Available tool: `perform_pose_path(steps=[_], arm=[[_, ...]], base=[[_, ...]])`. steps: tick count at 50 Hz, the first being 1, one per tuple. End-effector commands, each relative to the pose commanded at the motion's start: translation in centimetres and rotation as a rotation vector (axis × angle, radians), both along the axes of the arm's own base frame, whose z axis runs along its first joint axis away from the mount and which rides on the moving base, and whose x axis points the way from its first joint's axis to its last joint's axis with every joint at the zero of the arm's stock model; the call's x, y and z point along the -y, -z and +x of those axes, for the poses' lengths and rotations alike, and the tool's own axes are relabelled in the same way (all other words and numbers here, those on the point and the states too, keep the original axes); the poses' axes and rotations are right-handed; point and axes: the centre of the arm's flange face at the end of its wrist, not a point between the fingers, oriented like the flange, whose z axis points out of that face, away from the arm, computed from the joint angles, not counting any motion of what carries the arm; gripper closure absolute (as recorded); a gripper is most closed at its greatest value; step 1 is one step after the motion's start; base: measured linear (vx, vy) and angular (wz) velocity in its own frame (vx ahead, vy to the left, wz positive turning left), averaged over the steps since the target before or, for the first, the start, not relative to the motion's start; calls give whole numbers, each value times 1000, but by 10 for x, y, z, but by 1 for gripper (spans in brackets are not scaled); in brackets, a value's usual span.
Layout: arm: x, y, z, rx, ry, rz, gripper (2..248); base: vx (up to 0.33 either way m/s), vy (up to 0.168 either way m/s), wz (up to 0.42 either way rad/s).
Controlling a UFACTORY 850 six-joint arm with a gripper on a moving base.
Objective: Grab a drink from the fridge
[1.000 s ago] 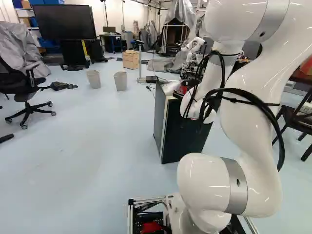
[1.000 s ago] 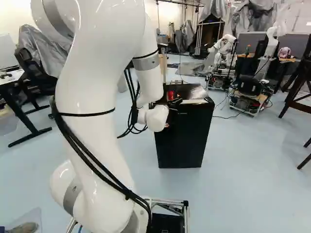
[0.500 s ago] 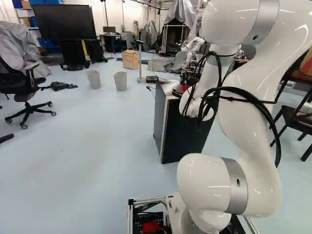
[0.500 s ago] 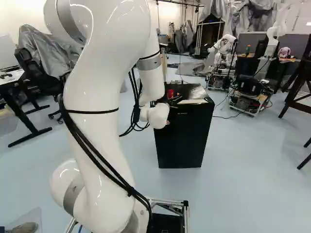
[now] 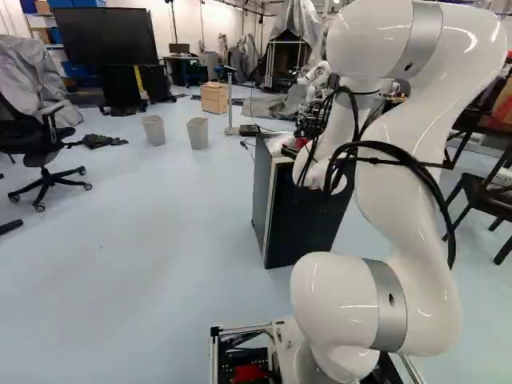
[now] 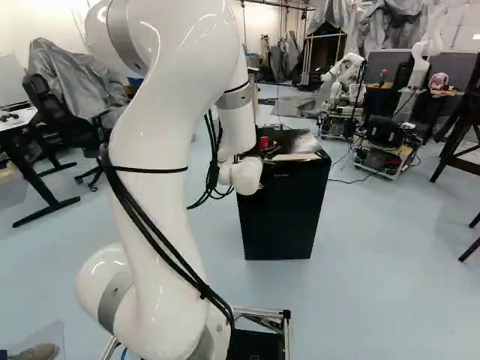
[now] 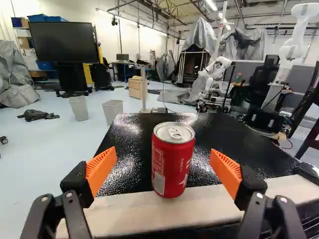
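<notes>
Wrist view: the hand [image 7: 164,170] gapes wide, the can [image 7: 172,162] upright at twelve o'clock by the fridge's [image 7: 224,134] near edge; a crooked advance could clip and topple it!

Ref. point: fridge [image 6: 285,214]. Its interior is hidden; in the left base view the arm [image 5: 400,168] covers part of its front and top. The claw [image 6: 271,151] is small and partly masked by the white wrist [image 6: 244,177] above the fridge's near edge. On the fridge, the can [image 7: 172,159] is mostly hidden in the left base view, its far side unseen in the wrist view. Pale patch [image 6: 305,142] on the fridge top: wrap or glare, cannot tell. Chair [image 5: 486,192] right of the fridge: cut off by the left base view's edge.
</notes>
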Motion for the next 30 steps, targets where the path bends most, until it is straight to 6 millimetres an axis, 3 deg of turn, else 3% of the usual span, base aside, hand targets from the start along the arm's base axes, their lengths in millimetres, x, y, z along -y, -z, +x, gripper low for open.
perform_pose_path(steps=[15,16,21,22,26,27,30], arm=[[1,1,9,6,-4,-2,11],[1,1,9,6,-4,-2,47],[1,1,10,6,-4,-2,47],[1,1,10,6,-4,-2,84],[1,1,10,7,-4,-2,84],[1,1,10,8,-4,-2,122],[1,-1,10,11,-4,-3,122]], base=[[0,0,0],[0,0,0],[0,0,0],[0,0,0],[0,0,0],[0,0,0],[0,0,0]])
